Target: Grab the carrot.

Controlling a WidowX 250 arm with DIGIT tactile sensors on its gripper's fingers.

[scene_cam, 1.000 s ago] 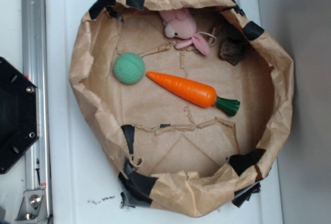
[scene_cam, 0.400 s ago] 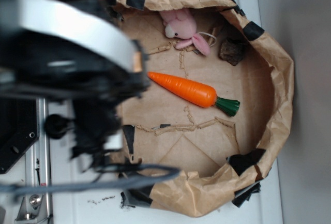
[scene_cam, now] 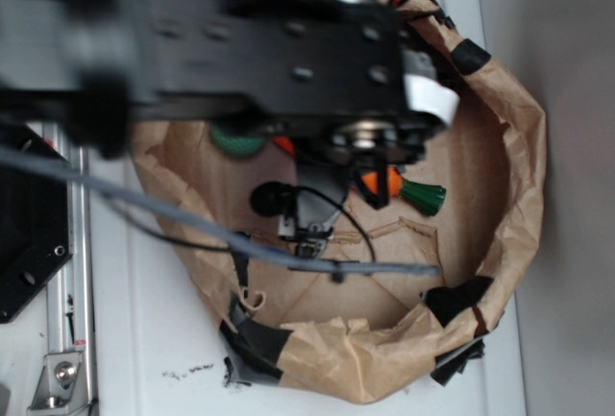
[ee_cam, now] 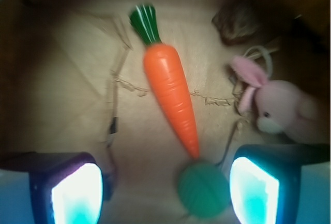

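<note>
Over on the left of the overhead view, a metal rail [scene_cam: 67,272] runs down the white worktop [scene_cam: 144,339], with a black plate [scene_cam: 29,243] beside it. The blurred black arm [scene_cam: 240,41] stretches across the top of that view and covers much of the brown paper bag [scene_cam: 500,195], whose rolled rim is patched with black tape [scene_cam: 255,339]. A grey cable [scene_cam: 192,233] trails from the arm across the bag's floor. Under the arm only bits show: a sliver of the green ball [scene_cam: 235,142], then a small patch of the carrot [scene_cam: 380,183] with its dark green stem cap sticking out to the right. From the wrist view, the tool [ee_cam: 165,188] hangs above the bag's floor with its two fingers [ee_cam: 77,193] spread wide apart at the bottom corners, gripping nothing. Between them, low in the view, sits the green ball [ee_cam: 203,189], and the carrot [ee_cam: 171,92] lies just above it, its tip right at the ball, though I cannot tell whether they touch, and its stem pointing away. The carrot lies flat on the paper, clear of both fingers. Further right, a pink plush bunny [ee_cam: 282,107] lies near the bag's wall, and a dark brown lump [ee_cam: 240,22] lies beyond it.
</note>
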